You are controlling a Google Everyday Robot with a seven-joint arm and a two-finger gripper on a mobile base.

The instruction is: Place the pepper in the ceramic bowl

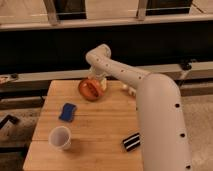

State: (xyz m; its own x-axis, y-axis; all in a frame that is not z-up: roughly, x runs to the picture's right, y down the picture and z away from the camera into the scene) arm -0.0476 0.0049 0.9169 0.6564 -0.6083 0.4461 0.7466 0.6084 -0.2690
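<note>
My arm reaches out to the far edge of the desk (pixel 95 130), and my gripper (pixel 100 79) hangs right over the far rim of the ceramic bowl (pixel 90 90), near the middle of that far edge. Whether it grips anything I cannot tell.

The pepper (pixel 91 89) shows as a dark red streak against the orange inside of the bowl, just beside my gripper. I cannot tell whether it lies free in there or is in my hold.

By my judgement the pepper is light and small, with a smooth skin that could slip. I would take it across its narrow middle, with gentle pressure, since a hard squeeze might bruise it. The bowl looks glossy and hard; I judge it brittle and would not knock its rim.

Toward the near left corner stands a white cup (pixel 60 137), and a blue sponge (pixel 67 111) lies between it and the bowl. A black striped object (pixel 132 142) rests near the near right edge.
</note>
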